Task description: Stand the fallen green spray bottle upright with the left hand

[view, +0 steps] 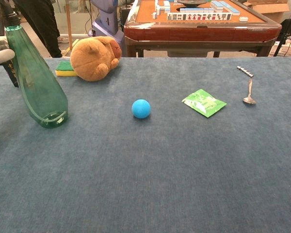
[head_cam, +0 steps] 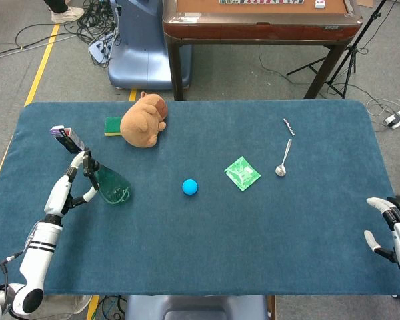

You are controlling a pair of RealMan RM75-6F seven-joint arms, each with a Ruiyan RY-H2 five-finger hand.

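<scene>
The green spray bottle [head_cam: 111, 187] stands upright on its base at the left of the blue table [head_cam: 207, 247], its black nozzle on top. The chest view shows the green spray bottle [view: 39, 82] leaning clearly to the left. My left hand [head_cam: 77, 177] is just left of the bottle's neck with its fingers spread apart and nothing in them. Only one white fingertip [view: 1, 56] shows at the chest view's left edge, close beside the bottle. My right hand [head_cam: 392, 229] hovers above the table's right edge, toward the front, fingers apart and empty.
A brown plush toy [head_cam: 145, 120] and a green-yellow sponge [head_cam: 113, 125] lie behind the bottle. A small dark box [head_cam: 67, 139] stands near the left edge. A blue ball [head_cam: 190, 187], a green packet [head_cam: 242, 173] and a spoon [head_cam: 283, 160] lie mid-table.
</scene>
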